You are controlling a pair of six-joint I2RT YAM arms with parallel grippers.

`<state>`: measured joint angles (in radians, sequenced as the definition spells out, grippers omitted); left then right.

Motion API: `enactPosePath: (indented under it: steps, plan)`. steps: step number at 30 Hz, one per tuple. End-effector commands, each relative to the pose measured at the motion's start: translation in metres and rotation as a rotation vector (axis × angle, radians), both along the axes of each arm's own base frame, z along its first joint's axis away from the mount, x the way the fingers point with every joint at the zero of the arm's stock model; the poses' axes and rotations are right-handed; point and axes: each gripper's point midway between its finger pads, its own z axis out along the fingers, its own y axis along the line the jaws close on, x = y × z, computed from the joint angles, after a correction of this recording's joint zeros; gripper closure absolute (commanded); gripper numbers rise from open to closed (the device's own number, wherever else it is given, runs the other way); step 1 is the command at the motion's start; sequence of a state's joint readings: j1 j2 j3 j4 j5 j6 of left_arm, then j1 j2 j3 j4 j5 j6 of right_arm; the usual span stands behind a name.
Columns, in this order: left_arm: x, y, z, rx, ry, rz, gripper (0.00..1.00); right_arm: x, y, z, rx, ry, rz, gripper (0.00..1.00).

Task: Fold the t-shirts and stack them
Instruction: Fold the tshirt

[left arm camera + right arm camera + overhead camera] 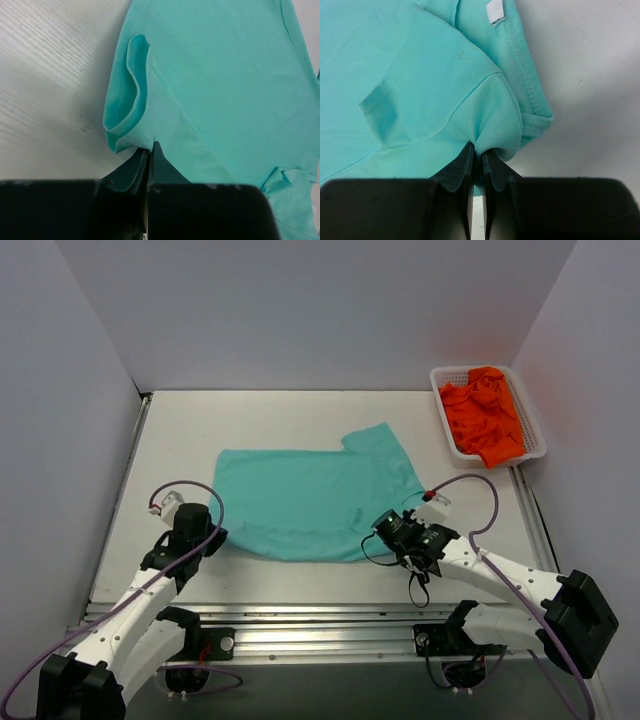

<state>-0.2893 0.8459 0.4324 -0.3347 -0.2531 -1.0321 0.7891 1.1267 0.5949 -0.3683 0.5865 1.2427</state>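
Observation:
A teal-green t-shirt (315, 500) lies spread across the middle of the table, one sleeve pointing to the back right. At its near left corner my left gripper (213, 536) is shut on the t-shirt's edge, where the cloth (130, 107) curls into a small fold just past the fingertips. My right gripper (385, 524) is shut on the near right corner, pinching a bunch of cloth (492, 120) close to the neck hem and its white label (495, 11). The orange t-shirts (485, 412) lie crumpled in a basket.
A white slatted basket (536, 430) holding the orange cloth stands at the back right by the wall. White walls close in the table on the left, back and right. A metal rail (320, 618) runs along the near edge.

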Motion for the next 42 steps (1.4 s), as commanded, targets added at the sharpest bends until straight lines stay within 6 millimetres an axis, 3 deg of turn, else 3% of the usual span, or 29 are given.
enactPosePath:
  steps: [1,2,3,4,5,6,7,8,10,11,17,19,24,26,27,29,30,31,32,34,36,37,42]
  plan:
    - [-0.008,0.002,0.0,0.004,0.012,0.01,0.98,-0.01,-0.021,0.003,-0.068,-0.004,-0.059,1.0]
    - [-0.01,0.003,-0.001,0.006,0.019,0.011,0.98,-0.012,-0.021,0.003,-0.062,-0.006,-0.062,1.0]
    - [-0.01,0.003,0.001,0.005,0.013,0.011,0.95,-0.012,-0.022,0.004,-0.061,-0.007,-0.064,0.91]
    - [-0.012,0.004,0.002,0.005,0.016,0.011,0.82,-0.014,-0.024,0.005,-0.068,-0.006,-0.071,0.57]
    - [-0.012,0.004,0.003,0.006,0.013,0.012,0.74,-0.014,-0.025,0.007,-0.059,-0.017,-0.079,0.39]
    - [-0.012,0.004,0.006,0.002,0.002,0.012,0.64,-0.016,-0.028,0.007,-0.068,-0.017,-0.081,0.24]
    - [-0.012,0.004,0.01,0.002,-0.001,0.013,0.42,-0.016,-0.03,0.01,-0.072,-0.028,-0.089,0.09]
    - [-0.012,0.005,0.014,0.006,-0.008,0.01,0.32,-0.015,-0.031,0.013,-0.061,-0.04,-0.1,0.04]
    - [-0.011,0.007,0.027,0.012,-0.033,0.016,0.15,-0.016,-0.033,0.018,-0.066,-0.047,-0.1,0.02]
    - [-0.01,0.008,0.031,0.02,-0.041,0.018,0.02,-0.015,-0.034,0.024,-0.067,-0.062,-0.103,0.02]
    - [0.011,0.011,0.07,0.047,-0.128,0.032,0.06,0.003,-0.034,0.067,-0.089,-0.162,-0.116,0.02]
    - [0.022,0.008,0.082,0.051,-0.161,0.026,0.06,0.016,-0.025,0.08,-0.096,-0.196,-0.101,0.02]
    - [0.065,0.002,0.114,0.065,-0.245,0.024,0.06,0.057,0.009,0.113,-0.123,-0.293,-0.018,0.02]
    - [0.081,-0.002,0.116,0.086,-0.242,-0.003,0.06,0.078,0.028,0.122,-0.099,-0.336,0.026,0.01]
    - [0.093,-0.005,0.133,0.081,-0.294,-0.012,0.06,0.084,0.041,0.125,-0.076,-0.335,0.083,0.01]
    - [0.11,-0.005,0.132,0.116,-0.283,-0.034,0.06,0.105,0.057,0.136,-0.099,-0.371,0.167,0.01]
    - [0.122,-0.006,0.15,0.119,-0.322,-0.039,0.06,0.112,0.061,0.139,-0.111,-0.372,0.202,0.0]
    - [0.129,-0.005,0.152,0.147,-0.325,-0.057,0.06,0.118,0.072,0.126,-0.147,-0.318,0.3,0.0]
    - [0.14,-0.002,0.143,0.157,-0.297,-0.067,0.06,0.134,0.071,0.139,-0.136,-0.319,0.307,0.0]
    - [0.157,0.0,0.158,0.17,-0.321,-0.093,0.06,0.148,0.073,0.126,-0.134,-0.228,0.332,0.02]
    - [0.173,0.007,0.146,0.171,-0.288,-0.108,0.06,0.162,0.062,0.127,-0.149,-0.186,0.301,0.05]
    - [0.179,0.009,0.15,0.177,-0.296,-0.116,0.06,0.165,0.06,0.129,-0.155,-0.187,0.298,0.05]
    - [0.21,0.034,0.118,0.152,-0.265,-0.112,0.06,0.169,0.038,0.127,-0.179,-0.203,0.267,0.0]
